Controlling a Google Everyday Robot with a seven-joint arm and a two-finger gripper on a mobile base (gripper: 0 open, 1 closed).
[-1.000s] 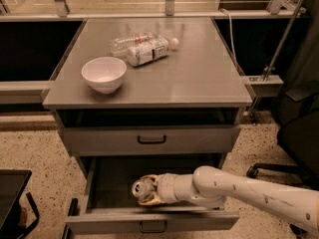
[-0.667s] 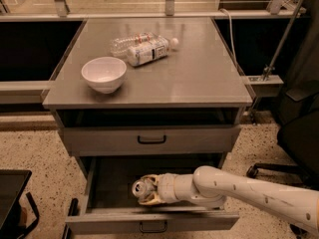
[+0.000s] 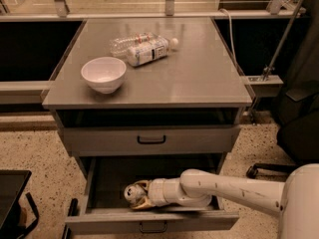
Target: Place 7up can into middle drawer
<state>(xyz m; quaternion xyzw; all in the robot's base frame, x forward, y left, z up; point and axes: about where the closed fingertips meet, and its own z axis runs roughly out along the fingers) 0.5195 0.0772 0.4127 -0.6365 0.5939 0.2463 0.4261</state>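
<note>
Lab or office, metal cabinet (image 3: 199, 78), swivel chair (image 3: 299, 133), gripper (image 3: 135, 194) in middle drawer (image 3: 149, 220)

A white bowl (image 3: 103, 73) is set on the grey table (image 3: 199, 78); two clear plastic bottles (image 3: 147, 52) are laid touching behind it.

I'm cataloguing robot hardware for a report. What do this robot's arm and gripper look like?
The arm is a smooth, glossy white tube of rounded segments, widening to a bulky white section at the lower right; no cables show. A paler cylindrical wrist leads to the gripper, down in the middle drawer at the 7up can, with two short tan fingers.
</note>
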